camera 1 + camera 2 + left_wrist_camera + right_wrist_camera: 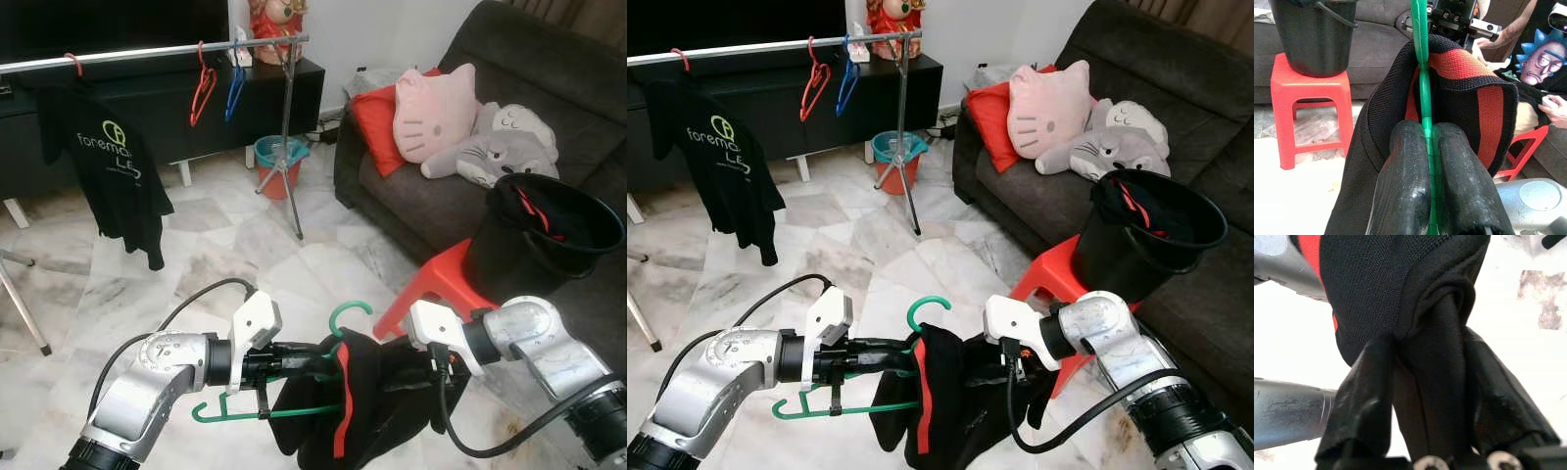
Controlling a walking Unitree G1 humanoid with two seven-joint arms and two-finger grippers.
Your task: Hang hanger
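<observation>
Jaws on our left gripper (pixel 318 360) are clamped on the green hanger (pixel 257 413), fingers (pixel 1405 181) pinching its thin bar from both sides. Right gripper (pixel 407 377) has its jaws open around a loose fold of the black-and-red garment (pixel 348 411), which is draped over the hanger. Both are held low in front of us above the marble floor (pixel 196 255), hanger hook (pixel 348 313) pointing up. Clothes rail (pixel 147 51) stands well apart, across the room, carrying a black T-shirt (pixel 113 166), a red hanger (pixel 203 88) and a blue hanger (pixel 234 86). Black bucket (pixel 554 230) sits on a red stool (pixel 436 284) beside the sofa (pixel 549 88), to our right. Person's hand (pixel 1555 107) shows in left wrist view.
</observation>
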